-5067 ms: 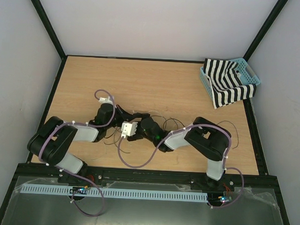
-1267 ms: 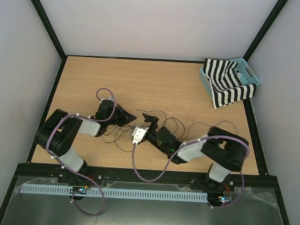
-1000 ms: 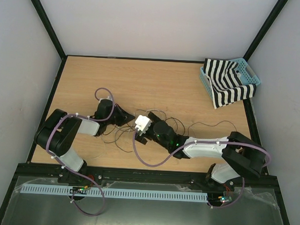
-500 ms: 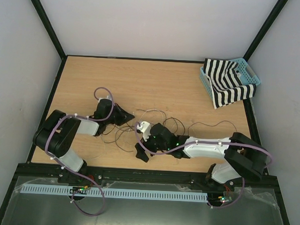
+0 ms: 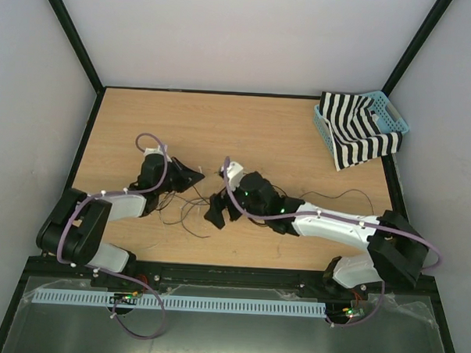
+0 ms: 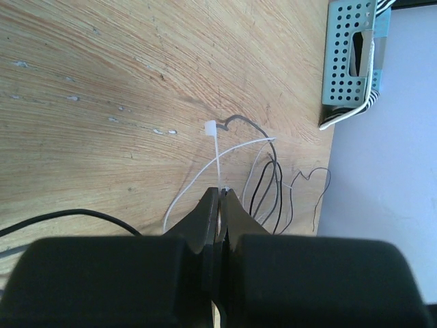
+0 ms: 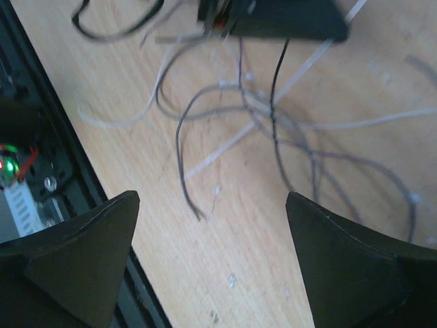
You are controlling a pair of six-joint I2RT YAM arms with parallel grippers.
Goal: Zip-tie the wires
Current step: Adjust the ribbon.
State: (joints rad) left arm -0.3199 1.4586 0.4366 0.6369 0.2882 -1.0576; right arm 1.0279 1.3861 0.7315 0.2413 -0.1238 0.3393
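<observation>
The left gripper [image 6: 220, 194] is clenched on a white zip tie [image 6: 215, 152], whose head sits just ahead of the fingertips. The right gripper [image 7: 210, 201] stands wide apart, holding nothing, above the wires [image 7: 273, 130]. These sprawl in loose loops on the table [image 5: 245, 126] between both arms. A blue basket [image 5: 391, 113] holding a striped cloth [image 5: 354, 139] sits well apart in the far right corner.

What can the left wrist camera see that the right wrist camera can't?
Only the left wrist camera: the blue basket and the square white head of the zip tie pinched in the shut left gripper. Only the right wrist camera: the right gripper wide open, and a green light past the black rail. Both: thin wires on the wooden table.
</observation>
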